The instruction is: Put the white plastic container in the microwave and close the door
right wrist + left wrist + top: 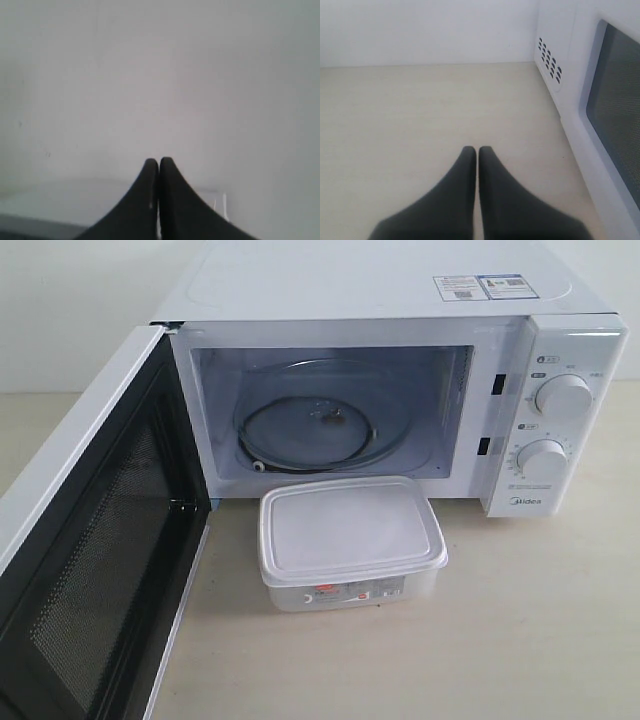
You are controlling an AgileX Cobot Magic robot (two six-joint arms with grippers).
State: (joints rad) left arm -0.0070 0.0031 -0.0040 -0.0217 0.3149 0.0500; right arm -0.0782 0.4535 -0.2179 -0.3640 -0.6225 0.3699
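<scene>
Sitting before microwave: flat-lidded, rounded-rect. translucent plastic container.

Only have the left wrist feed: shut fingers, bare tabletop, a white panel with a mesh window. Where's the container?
Observer: The container sits on the table right in front of the microwave opening, lid on, label facing the exterior camera.
Operator: Is that panel the door? Open or shut?
Observer: Yes. The door is swung wide open on the left side of the exterior view.
Operator: Anything inside? And the right gripper?
Observer: The glass turntable has no dish on it. The right gripper is shut on nothing and faces a plain white surface. Neither arm shows in the exterior view.
</scene>
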